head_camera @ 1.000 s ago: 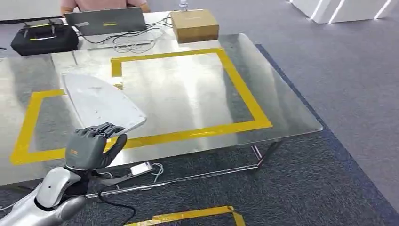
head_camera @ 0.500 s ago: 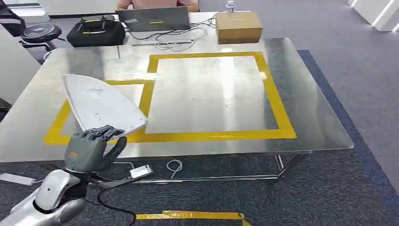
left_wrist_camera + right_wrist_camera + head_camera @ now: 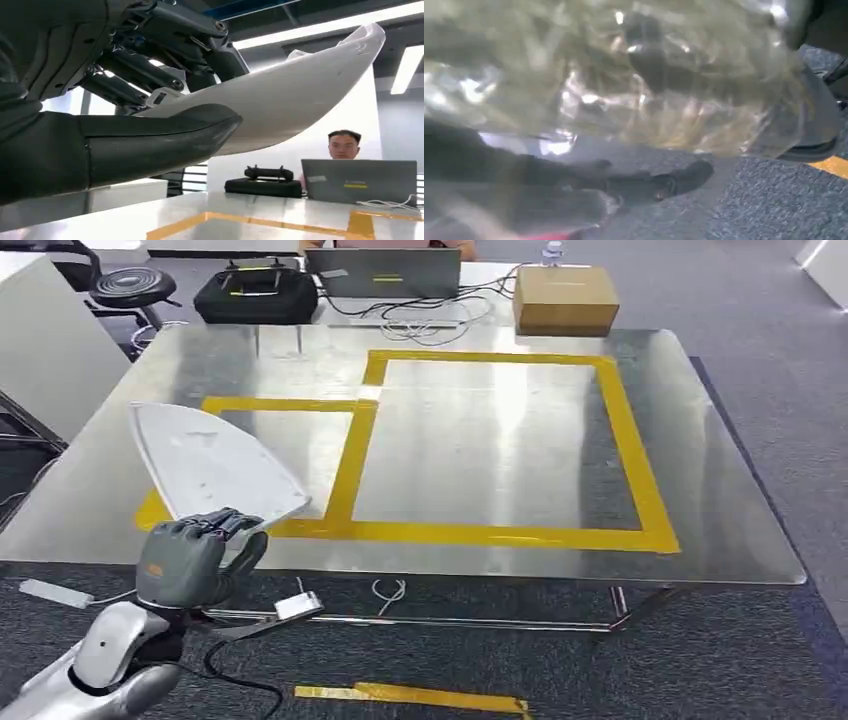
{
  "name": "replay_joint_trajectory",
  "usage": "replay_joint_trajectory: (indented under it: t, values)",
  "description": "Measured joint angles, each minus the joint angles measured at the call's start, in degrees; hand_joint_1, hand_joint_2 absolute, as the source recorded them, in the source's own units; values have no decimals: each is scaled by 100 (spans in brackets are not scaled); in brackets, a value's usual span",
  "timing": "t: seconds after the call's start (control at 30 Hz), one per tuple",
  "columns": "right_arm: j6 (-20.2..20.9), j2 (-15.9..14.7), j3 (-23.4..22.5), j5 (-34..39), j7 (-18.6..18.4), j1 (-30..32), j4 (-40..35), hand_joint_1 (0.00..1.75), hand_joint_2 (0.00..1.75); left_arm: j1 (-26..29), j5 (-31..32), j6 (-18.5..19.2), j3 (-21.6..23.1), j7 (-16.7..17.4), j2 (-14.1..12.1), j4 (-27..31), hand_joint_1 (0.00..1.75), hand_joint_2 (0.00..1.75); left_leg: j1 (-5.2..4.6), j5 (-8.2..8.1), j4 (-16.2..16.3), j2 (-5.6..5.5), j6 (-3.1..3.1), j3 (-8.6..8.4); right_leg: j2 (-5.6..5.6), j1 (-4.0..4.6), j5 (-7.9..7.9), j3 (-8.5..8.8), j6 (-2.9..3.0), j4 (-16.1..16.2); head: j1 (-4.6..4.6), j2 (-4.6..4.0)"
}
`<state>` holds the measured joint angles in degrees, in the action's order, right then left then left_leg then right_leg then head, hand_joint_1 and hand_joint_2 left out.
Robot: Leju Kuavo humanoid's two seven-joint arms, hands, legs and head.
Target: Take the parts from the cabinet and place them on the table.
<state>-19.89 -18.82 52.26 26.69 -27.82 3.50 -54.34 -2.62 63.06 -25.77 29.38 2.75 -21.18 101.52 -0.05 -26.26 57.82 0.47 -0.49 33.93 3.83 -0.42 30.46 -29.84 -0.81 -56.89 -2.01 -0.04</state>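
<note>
The left hand point(image 3: 190, 558) grips the near edge of a white curved part point(image 3: 215, 462), thumb below and fingers above, holding it above the tabletop point(image 3: 720, 520) (steel, marked with yellow tape point(image 3: 480, 533)). The right hand point(image 3: 574, 192) clamps on a crinkled clear bag point(image 3: 634, 75), blurred. Beyond sit a laptop point(image 3: 397, 273) and a cardboard box point(image 3: 565, 298).

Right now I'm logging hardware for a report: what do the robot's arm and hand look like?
The left arm is smooth silver with rounded segments. The left hand has a grey cover with a small orange marking, a thick grey thumb and darker fingers with exposed mechanical linkages.
</note>
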Motion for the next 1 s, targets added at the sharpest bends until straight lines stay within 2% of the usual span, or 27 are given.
replay_joint_trajectory:
  t: [0.13,0.17,0.4,0.53,0.63,0.77,1.0]
  values:
    - [26,0,0,13,0,-5,13,0,0,-23,2,66,0,-4,2,-6,175,175,-13,-11,3,6,32,-3,-3,-13,-7,1,-21,14,-2,0]
    - [28,0,2,15,0,-4,11,0,0,-25,9,94,0,-4,0,-6,175,175,-15,-11,3,6,33,-4,-4,-16,-7,2,-45,15,-4,0]
    - [295,4,2,44,0,-76,31,0,0,-253,-17,133,59,-229,-61,-74,175,175,-13,-1,4,8,46,-11,-7,-13,-12,1,-52,15,-4,0]
    - [428,9,4,76,0,-141,35,0,0,-500,-241,389,122,-319,-61,-131,175,175,-11,0,4,11,47,-19,-11,-11,-12,9,-52,13,-4,0]
    - [595,59,7,109,0,-178,179,0,0,-618,-278,354,179,-448,-61,-277,175,175,-10,0,4,14,47,-23,-14,-9,-12,12,-52,13,-4,0]
    - [686,87,17,186,0,-186,227,0,0,-808,-284,540,265,-437,-59,-433,175,175,-9,0,3,15,47,-22,-15,-9,-12,10,-52,12,-4,0]
    - [819,166,24,347,0,-189,443,0,0,-1016,-253,538,367,-420,-44,-840,175,175,-9,0,3,20,47,-22,-19,-10,-12,9,-52,13,-4,0]
